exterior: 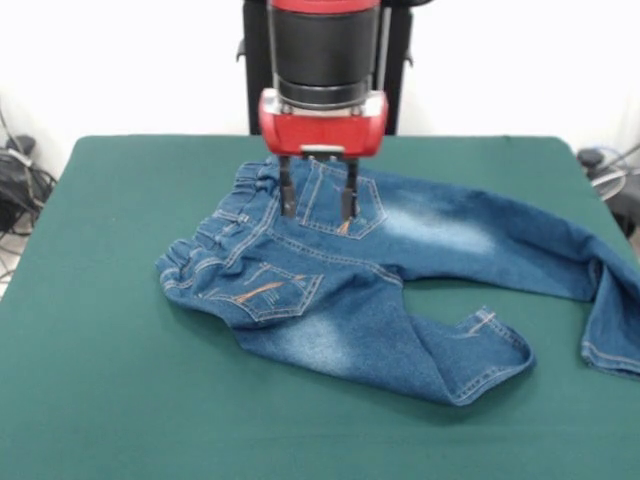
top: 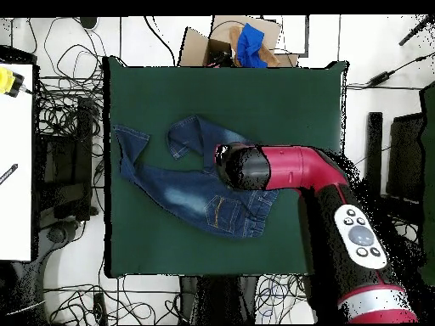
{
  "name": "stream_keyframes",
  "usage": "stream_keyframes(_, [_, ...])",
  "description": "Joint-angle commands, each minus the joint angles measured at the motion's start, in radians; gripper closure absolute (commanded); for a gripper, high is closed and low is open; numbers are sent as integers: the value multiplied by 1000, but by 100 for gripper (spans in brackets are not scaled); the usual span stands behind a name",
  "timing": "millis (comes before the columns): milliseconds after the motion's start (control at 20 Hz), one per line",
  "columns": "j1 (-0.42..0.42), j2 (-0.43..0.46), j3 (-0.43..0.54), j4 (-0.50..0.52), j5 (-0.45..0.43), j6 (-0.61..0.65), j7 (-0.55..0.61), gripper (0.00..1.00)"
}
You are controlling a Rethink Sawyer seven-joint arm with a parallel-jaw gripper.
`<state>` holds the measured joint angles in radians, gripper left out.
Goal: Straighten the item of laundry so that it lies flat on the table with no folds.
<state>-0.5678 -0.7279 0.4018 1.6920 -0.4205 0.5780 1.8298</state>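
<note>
Jeans lie crosswise, waistband left in front view.

Bare green table lies open on every side of the crumpled jeans; only the arm hangs above them.

front view, places taken from the jeans: they lie on the table, about mid-table. the gripper stands over their waist end, its two fingers apart, one just left of the far back pocket, the other in front of it. the near leg is folded short towards the camera; the far leg runs right, its cuff near the table's right edge.
</note>
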Motion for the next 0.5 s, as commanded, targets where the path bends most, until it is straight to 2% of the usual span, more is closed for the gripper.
stream_keyframes(50, [-39,5,115,113,-96,2,-225,0])
stream_keyframes(500, [-65,41,123,145,-194,-64,-177,0])
